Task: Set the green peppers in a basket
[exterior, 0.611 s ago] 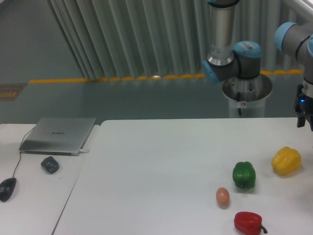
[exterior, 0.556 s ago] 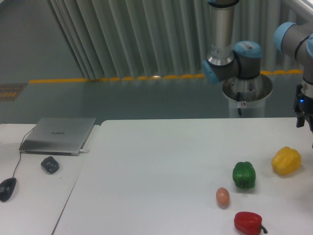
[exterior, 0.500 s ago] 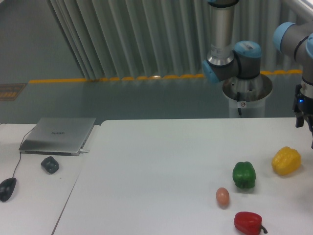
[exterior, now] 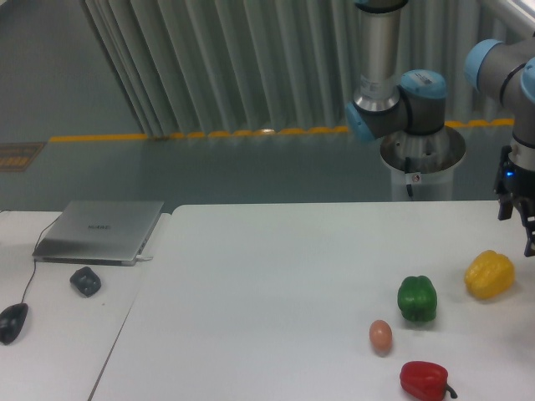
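The green pepper (exterior: 417,298) is glossy, dark green and lobed, and stands on the white table (exterior: 276,276) at the right. Right of it and higher, at the frame's right edge, hangs my gripper (exterior: 518,227), high above the table. The edge of the picture cuts off part of the gripper, but its fingers stand wide open. Nothing is visibly held. No basket is in view.
A brown egg (exterior: 380,336) and a red pepper (exterior: 425,380) lie in front of the green pepper. On the left side table rest a closed laptop (exterior: 100,230), a dark small object (exterior: 84,281) and a mouse (exterior: 12,322). The arm's base (exterior: 422,163) stands behind the table.
My gripper has shifted slightly left into the frame, towards the yellow pepper. The peppers and the egg have not moved.
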Controlling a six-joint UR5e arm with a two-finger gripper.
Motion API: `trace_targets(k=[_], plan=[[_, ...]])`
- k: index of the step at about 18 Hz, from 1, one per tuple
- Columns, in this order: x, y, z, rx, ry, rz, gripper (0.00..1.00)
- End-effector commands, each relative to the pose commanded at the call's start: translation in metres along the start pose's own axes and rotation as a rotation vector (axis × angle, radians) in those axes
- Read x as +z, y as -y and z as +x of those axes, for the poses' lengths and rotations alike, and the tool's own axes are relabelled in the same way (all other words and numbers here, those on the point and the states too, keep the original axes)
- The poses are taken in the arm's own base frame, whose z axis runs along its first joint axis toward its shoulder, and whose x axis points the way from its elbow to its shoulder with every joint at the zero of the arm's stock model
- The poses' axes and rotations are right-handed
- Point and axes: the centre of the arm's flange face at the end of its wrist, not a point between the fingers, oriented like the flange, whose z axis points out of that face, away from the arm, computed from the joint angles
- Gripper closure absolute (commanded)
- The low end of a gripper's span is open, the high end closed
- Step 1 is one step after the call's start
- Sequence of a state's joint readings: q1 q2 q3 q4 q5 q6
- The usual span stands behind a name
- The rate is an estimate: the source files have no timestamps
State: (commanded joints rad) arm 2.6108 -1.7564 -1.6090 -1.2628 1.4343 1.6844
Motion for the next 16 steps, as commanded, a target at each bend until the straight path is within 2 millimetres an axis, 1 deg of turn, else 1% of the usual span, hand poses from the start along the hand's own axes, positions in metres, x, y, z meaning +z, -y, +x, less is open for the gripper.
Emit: trace_targets(k=[4,11,15,16], plan=[[0.000,0.005,0.001,-0.014,0.000,-0.001,0.00],[-0.004,0.006,-0.001,-0.065,0.008,0.000,0.00],[-0.002,0.014,0.001,-0.176,-0.008,0.025,0.00],[-0.001,0.023,0.003,-0.176,-0.011,0.026,0.00]])
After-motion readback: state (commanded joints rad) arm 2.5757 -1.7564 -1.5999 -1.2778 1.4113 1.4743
